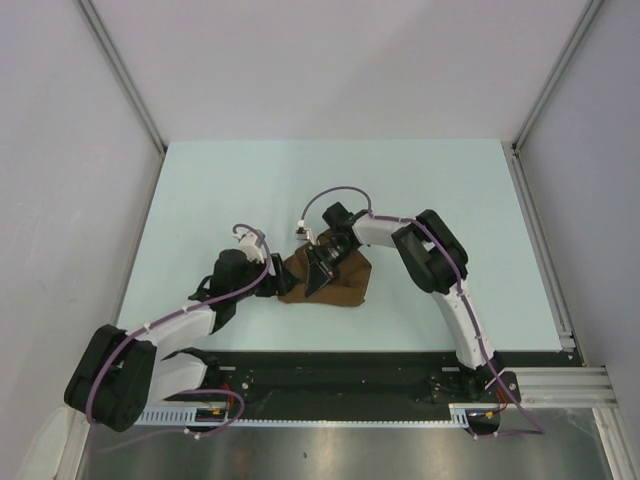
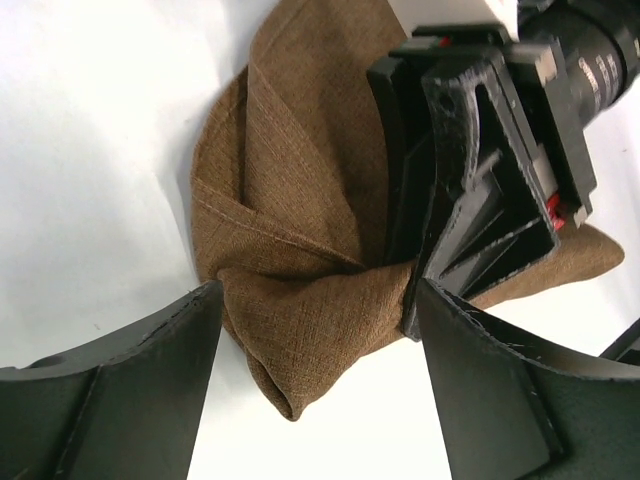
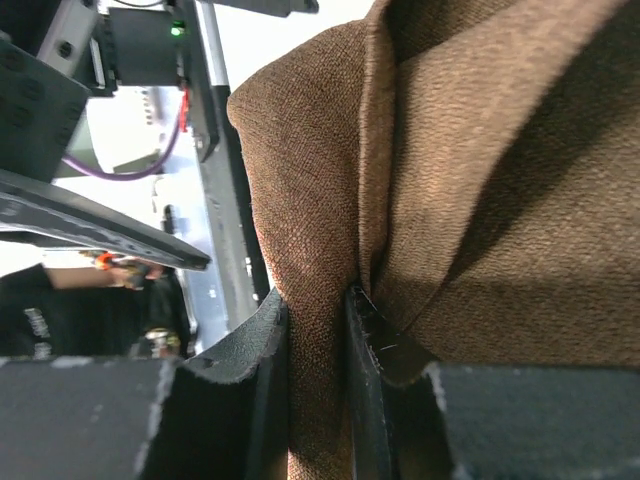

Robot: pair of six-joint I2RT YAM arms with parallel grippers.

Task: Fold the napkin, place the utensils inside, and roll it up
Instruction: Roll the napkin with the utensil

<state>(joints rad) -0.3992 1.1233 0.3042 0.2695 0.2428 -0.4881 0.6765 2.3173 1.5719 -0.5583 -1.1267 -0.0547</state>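
Note:
The brown napkin [image 1: 343, 283] lies bunched and folded on the table in front of both arms. My right gripper [image 3: 315, 310] points down into it and is shut on a pinched ridge of the napkin [image 3: 480, 150]. In the left wrist view the right gripper [image 2: 470, 170] stands over the cloth's right half. My left gripper [image 2: 315, 300] is open at the left edge of the napkin [image 2: 290, 210], with a folded corner lying between its fingers and touching neither of them. From above, the left gripper [image 1: 278, 281] sits beside the right gripper [image 1: 322, 272]. The utensils are out of view.
The pale table [image 1: 250, 190] spreads around the cloth, with grey walls on three sides. A black rail [image 1: 340, 375] carrying the arm bases runs along the near edge. The right arm's elbow [image 1: 430, 250] is raised off to the right of the cloth.

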